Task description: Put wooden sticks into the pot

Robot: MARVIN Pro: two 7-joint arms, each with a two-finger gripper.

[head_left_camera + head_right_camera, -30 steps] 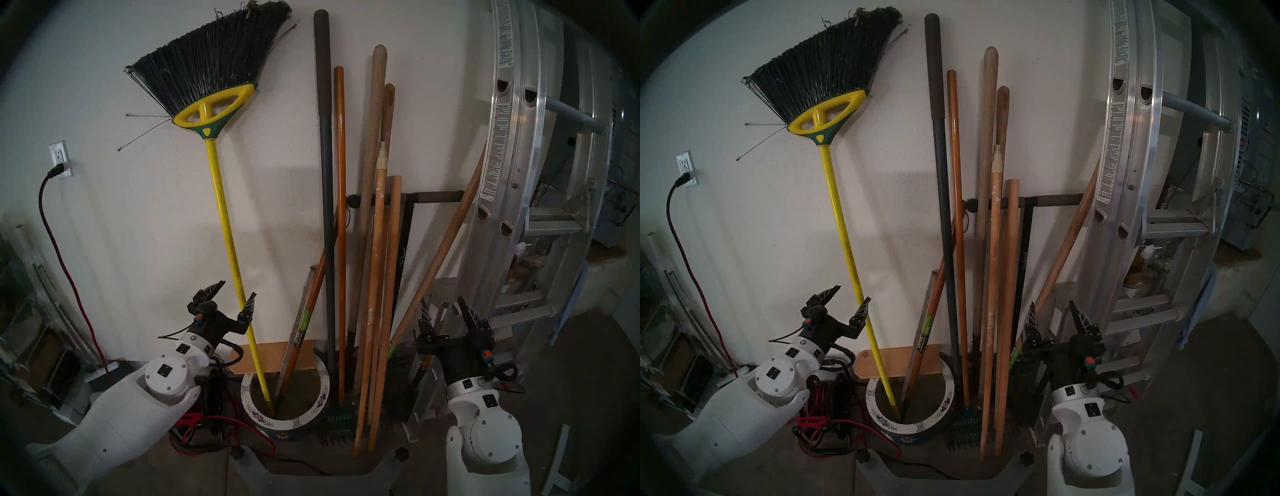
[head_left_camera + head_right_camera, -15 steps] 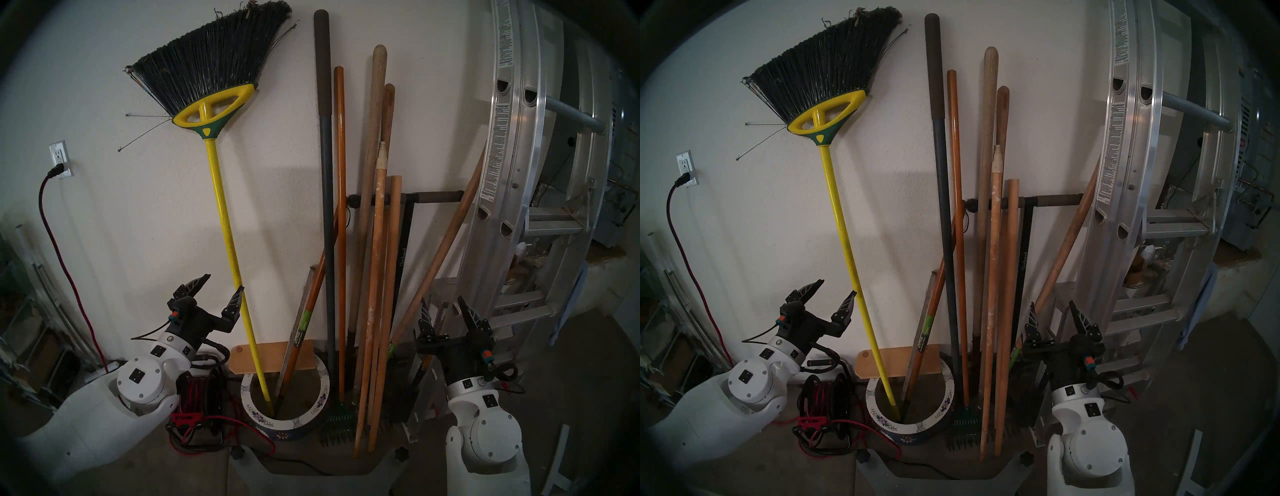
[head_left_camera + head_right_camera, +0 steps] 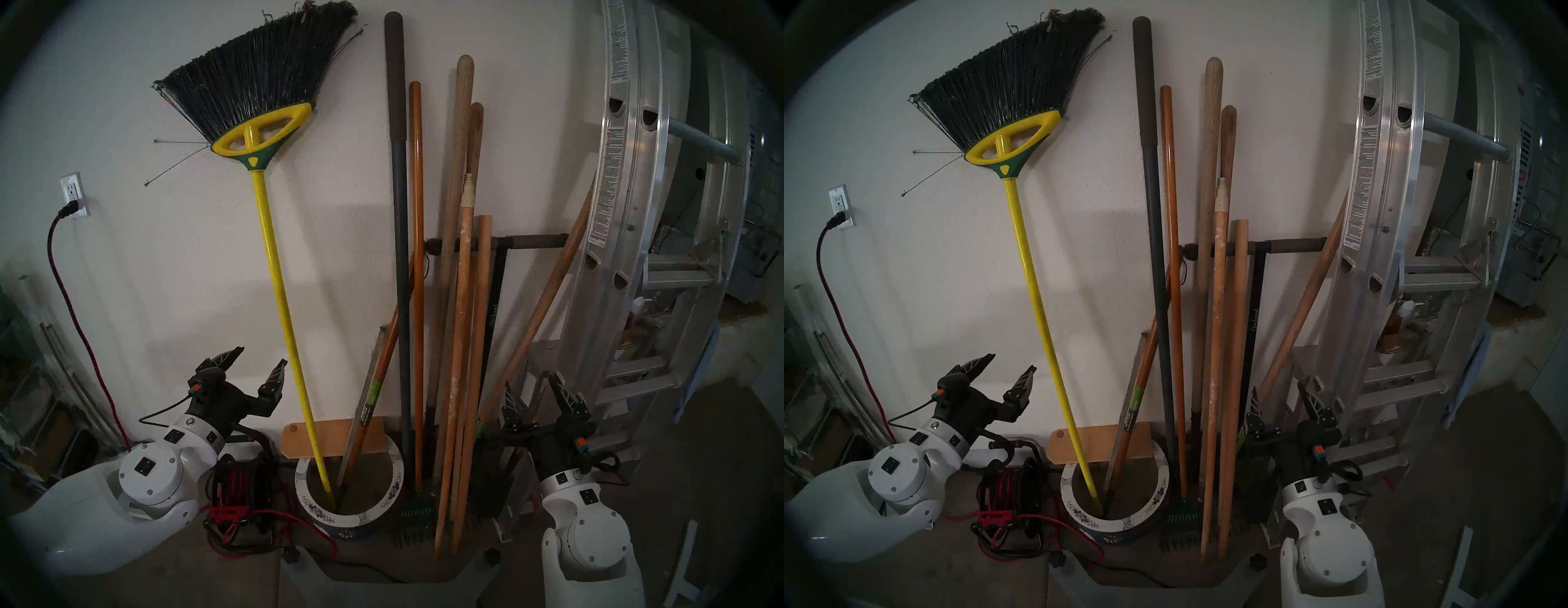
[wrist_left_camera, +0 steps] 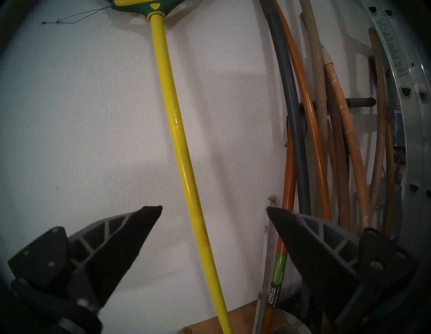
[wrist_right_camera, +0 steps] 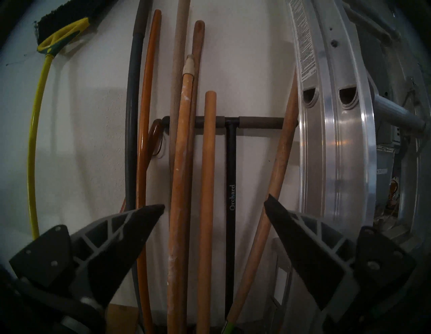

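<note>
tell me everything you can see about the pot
The pot is wide, round and looks ceramic, with a broad white rim bearing purple flower motifs and a dark blue body with white flowers. It stands upright on the floor by the wall. The yellow broom handle and an orange handle with a green label stand inside it. The speckled stick and plain stick stand outside, to its right.

Both arms are raised from low in front, white forearms ending in black wrists, each end effector pointing up and toward the far wall. The left end effector (image 3: 253, 366) sits low on the left and leans to the right, its two dark fingers spread wide with nothing between them. The right end effector (image 3: 533, 385) stands nearly upright on the right, its fingers (image 5: 130, 229) likewise parted wide and empty, touching nothing.
</note>
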